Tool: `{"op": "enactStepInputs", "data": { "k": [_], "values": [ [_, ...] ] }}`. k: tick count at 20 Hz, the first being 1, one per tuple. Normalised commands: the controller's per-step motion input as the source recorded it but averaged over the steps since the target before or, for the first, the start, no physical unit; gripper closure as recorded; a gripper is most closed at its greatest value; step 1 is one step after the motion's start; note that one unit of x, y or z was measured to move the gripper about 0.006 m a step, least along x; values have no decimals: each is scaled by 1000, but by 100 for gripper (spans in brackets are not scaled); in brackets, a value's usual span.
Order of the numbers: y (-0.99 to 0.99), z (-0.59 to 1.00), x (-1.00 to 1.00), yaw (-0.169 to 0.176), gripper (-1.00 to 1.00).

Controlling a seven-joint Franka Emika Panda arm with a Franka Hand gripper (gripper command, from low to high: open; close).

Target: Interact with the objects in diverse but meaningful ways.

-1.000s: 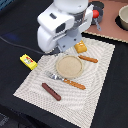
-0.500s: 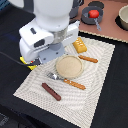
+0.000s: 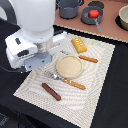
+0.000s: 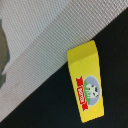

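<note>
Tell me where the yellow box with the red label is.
Only the wrist view shows the yellow box, lying on the dark surface just off the placemat's edge; the arm hides it in the exterior view.

A black table (image 3: 107, 95) carries a pale woven mat (image 3: 97, 75) and, at its far edge, a brown board (image 3: 111, 27). In the wrist view, the yellow box (image 4: 86, 82) lies on the black surface just beside the mat's edge.

Exterior view: even, bright lighting; low resolution, soft throughout; arm (image 3: 35, 35) near-overexposed white. Wrist view: close range, yellow box (image 4: 87, 82) slightly blurred, label unreadable; grey shadow on mat (image 4: 45, 45) edge.
</note>
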Motion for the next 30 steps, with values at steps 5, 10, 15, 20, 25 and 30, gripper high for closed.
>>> {"op": "enactStepInputs", "data": {
  "k": [5,10,15,20,25,30],
  "values": [
    [366,-154,-1000,0,-100],
    [417,-131,-887,11,-100],
    [89,-262,-659,41,-100],
    [-58,-346,-714,42,-100],
    [-4,-322,-774,46,-100],
    [224,-133,-457,38,100]
  ]
}}
